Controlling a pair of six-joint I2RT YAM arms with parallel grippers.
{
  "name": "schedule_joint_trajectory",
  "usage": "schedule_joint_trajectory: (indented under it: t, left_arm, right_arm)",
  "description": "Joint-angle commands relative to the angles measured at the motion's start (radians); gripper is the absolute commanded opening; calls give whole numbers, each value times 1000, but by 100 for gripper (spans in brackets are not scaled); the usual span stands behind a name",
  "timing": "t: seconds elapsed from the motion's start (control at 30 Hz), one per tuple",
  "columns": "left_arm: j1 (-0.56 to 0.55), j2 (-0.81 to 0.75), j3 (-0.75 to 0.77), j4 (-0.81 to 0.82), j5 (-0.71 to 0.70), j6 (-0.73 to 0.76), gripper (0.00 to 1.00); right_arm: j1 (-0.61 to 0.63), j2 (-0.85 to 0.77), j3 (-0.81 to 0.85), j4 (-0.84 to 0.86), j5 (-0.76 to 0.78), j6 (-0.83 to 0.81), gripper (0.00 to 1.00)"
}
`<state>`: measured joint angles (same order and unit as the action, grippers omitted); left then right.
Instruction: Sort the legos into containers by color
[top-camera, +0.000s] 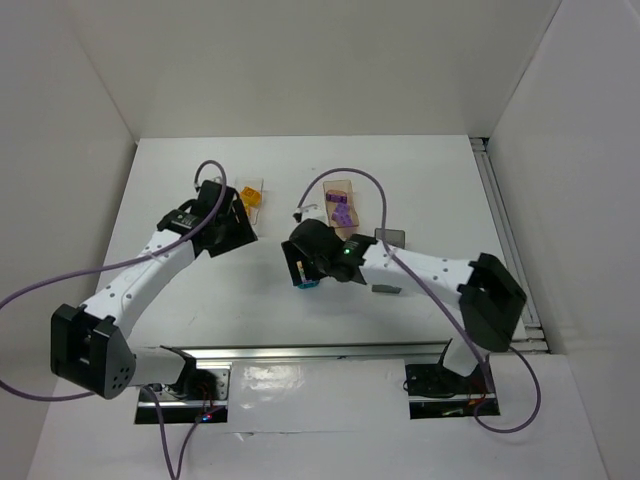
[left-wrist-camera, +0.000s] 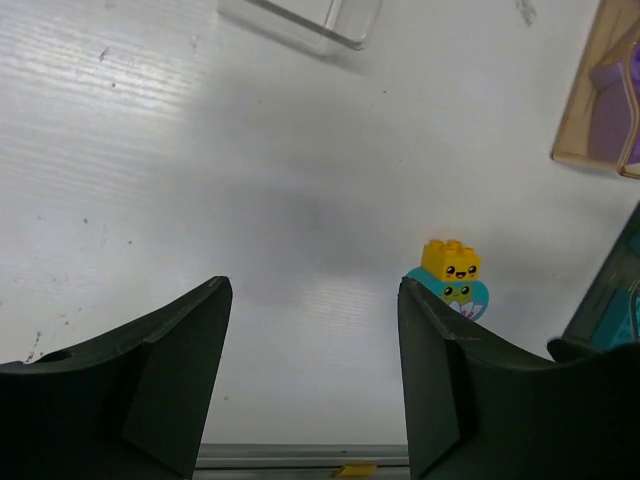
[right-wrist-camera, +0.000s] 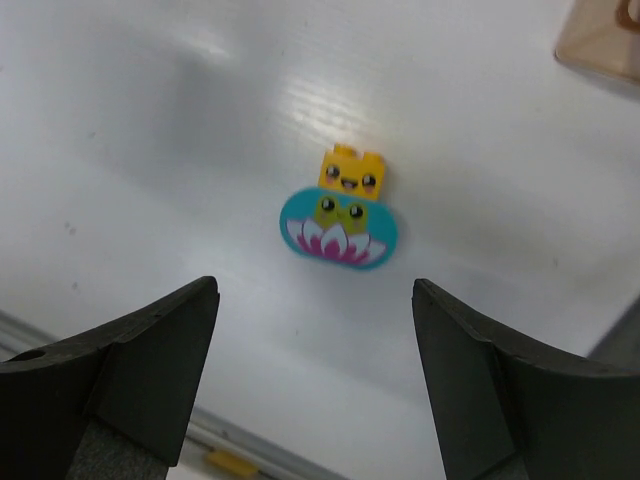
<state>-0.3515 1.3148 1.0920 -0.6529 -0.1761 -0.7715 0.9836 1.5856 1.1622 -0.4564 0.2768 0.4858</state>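
1. Legos on the bare table (top-camera: 430, 180): you have a yellow brick (right-wrist-camera: 352, 172) with a smiling face lying against the far edge of a teal piece (right-wrist-camera: 338, 225) that has a frog face and a pink lotus printed on it. The two touch; whether they are clipped together cannot be told.
2. Your right gripper (right-wrist-camera: 315, 295) hangs above that pair with its jaws spread wide and nothing between them. In the right wrist view, the pair sits just ahead of the gap, roughly centred between the two fingers.
3. Your left gripper (left-wrist-camera: 312, 290) is also wide and holds nothing. In its wrist view, the same yellow and teal pair shows just beside the right-hand finger, outside the gap.
4. From above, the two grippers sit near each other at mid-table, the left one nearer the clear bin (left-wrist-camera: 330, 20).
5. The clear bin has two yellow legos (top-camera: 253, 199) in it.
6. The orange-tan bin (left-wrist-camera: 590, 90) stands to the right of the clear one and holds purple legos (top-camera: 342, 212).
7. The dark grey bin (top-camera: 390, 237) stands further right, near the right arm; what it holds cannot be made out.
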Motion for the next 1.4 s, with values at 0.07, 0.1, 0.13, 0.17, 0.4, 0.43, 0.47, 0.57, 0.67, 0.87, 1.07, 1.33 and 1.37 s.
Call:
schedule_joint_trajectory:
  t: [0.07,0.1,0.13,0.17,0.4,0.43,0.47,0.57,0.67,0.87,1.07,1.33,1.37]
  left_arm:
    - [58,-97,-67,32,47,-34,75]
    - [69,-97,-78,32,56,-34,75]
    - [89,-110,-92,32,66,-34,75]
    - [89,-121,-92,41,66,-34,75]
    - [128,-141,-110,52,121,-15,73]
    - [137,-141,-110,52,121,-15,73]
    - [137,-141,-110,52,121,-15,73]
    - [137,-141,-119,52,121,-15,73]
    - [137,-141,-119,62,130,-6,73]
    - [137,-152,-147,108,190,40,73]
    - [115,-244,-306,343,481,101,86]
    - [-24,-210,-438,674,596,37,95]
    - [-52,-201,-438,674,596,37,95]
  right_arm:
    - [-55,183,166,59,15,-4,85]
    - [-69,206,180,59,4,-15,85]
    - [-69,227,192,59,4,-15,85]
    - [-82,264,214,47,-7,-15,85]
    - [-112,341,217,56,-25,-24,76]
    - [-112,341,217,56,-39,-24,73]
    - [-112,352,217,56,-39,-24,71]
    - [-112,363,197,65,-62,-24,66]
    - [-112,373,197,74,-80,-24,62]
    - [-112,364,197,74,-88,-15,39]
    - [-135,240,197,74,-138,-4,25]
    - [-146,143,232,87,-226,51,25]
    - [-146,133,232,87,-238,51,25]
